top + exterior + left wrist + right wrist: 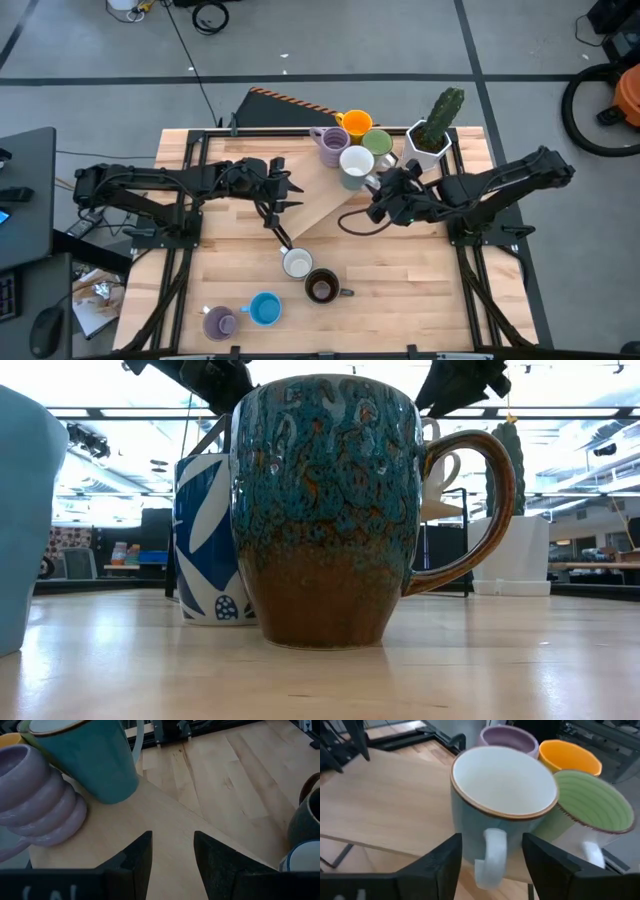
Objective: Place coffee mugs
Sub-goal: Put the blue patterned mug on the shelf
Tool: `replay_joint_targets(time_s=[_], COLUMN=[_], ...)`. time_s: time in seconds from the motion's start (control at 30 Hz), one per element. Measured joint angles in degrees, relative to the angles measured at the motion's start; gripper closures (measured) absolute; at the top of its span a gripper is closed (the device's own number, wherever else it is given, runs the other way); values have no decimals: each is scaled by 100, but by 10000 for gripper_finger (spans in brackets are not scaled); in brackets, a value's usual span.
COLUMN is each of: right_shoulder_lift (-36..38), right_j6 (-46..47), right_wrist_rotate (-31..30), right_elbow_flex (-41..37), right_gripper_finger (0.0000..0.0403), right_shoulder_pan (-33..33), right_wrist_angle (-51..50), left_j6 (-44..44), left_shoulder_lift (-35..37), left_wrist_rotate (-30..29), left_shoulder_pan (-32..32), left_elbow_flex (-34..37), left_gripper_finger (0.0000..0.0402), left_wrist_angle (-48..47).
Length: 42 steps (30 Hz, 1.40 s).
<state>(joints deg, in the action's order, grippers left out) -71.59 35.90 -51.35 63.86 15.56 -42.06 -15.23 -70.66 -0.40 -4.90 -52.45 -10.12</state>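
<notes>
From above, the pale wooden bench point(400, 290) carries a tilted light plywood board point(315, 195) with four round ceramic mugs at its far end: a ribbed purple mug point(330, 146), an orange mug point(357, 124), a green mug point(378, 144) and a teal mug with a white inside point(356, 165). A white angular pot with a green cactus point(433, 135) stands just beside them. The right pincer point(383, 192) sits just right of the teal mug; the left pincer point(285, 192) rests over the board's middle. Nearer the front edge stand a white mug point(297, 263), a dark brown mug point(322, 287), a blue mug point(264, 308) and a second purple mug point(220, 322).

At bench level, the brown mug point(325, 510) fills the middle — speckled teal glaze over a brown base, handle to the right. A white mug with a blue leaf pattern point(205, 540) stands close behind it.

Past the left wrist, the left pincer point(172, 842) has its dark fingers point(140, 857) partly spread over bare board, pinching nothing; the ribbed purple mug point(37, 800) and teal mug point(85, 757) sit ahead.

Past the right wrist, the right pincer point(492, 847) is partly spread, its fingers point(442, 860) either side of the teal mug's point(502, 795) white handle — clear of it — with the purple point(507, 740), orange point(570, 757) and green point(592, 805) mugs touching behind.
</notes>
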Motion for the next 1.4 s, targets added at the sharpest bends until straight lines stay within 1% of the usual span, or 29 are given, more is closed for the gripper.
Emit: replay_joint_targets(time_s=[0.13,0.2,0.27,0.37,0.47,0.53,0.63,0.7,0.73,0.83,0.9,0.97,1.07,1.13,1.23,1.4], right_shoulder_lift=[224,330,415,528,566,562,524,520,520,522,522,522,522,522,522,418], right_j6=[-65,-168,-329,-526,-545,-440,-247,-140,-117,-180,-326,-476,-620,-681,-698,-708], right_wrist_rotate=[25,35,35,35,-136,-332,-674,-838,-888,-849,-746,-647,-575,-560,-437,-315], right_elbow_flex=[0,0,0,0,0,-21,-248,-522,-647,-1033,-1224,-1369,-1431,-1460,-1460,-1460], right_gripper_finger=[182,182,182,183,183,183,183,183,183,183,183,183,183,183,183,183], right_shoulder_pan=[127,244,423,736,1070,1307,1630,1796,1858,1995,2035,2062,2075,2079,2075,2080], right_wrist_angle=[-4,-2,-7,-25,-154,-234,-129,77,235,674,1006,1155,1295,1285,1376,1681], left_j6=[-9,-75,-265,-636,-762,-424,455,1058,1352,2075,2412,2691,2983,3186,3401,3385], left_shoulder_lift=[232,359,497,673,754,752,720,648,637,533,453,329,124,-80,-444,-1157], left_wrist_rotate=[39,230,589,1340,1880,1972,1962,1820,1650,880,275,-288,-875,-1207,-1484,-1499], left_shoulder_pan=[30,102,252,611,1040,1320,1705,1942,2087,2538,2881,3172,3537,3670,3767,3746], left_elbow_flex=[-7,-4,-4,-4,-2,-4,-4,-3,2,-7,9,-4,-14,-150,-473,-1125], left_gripper_finger=[251,251,251,251,251,251,251,251,251,251,251,251,251,251,251,251], left_wrist_angle=[-6,-97,-237,-504,-791,-940,-1199,-1309,-1416,-1387,-1427,-1210,-1133,-1192,-1440,-2173])
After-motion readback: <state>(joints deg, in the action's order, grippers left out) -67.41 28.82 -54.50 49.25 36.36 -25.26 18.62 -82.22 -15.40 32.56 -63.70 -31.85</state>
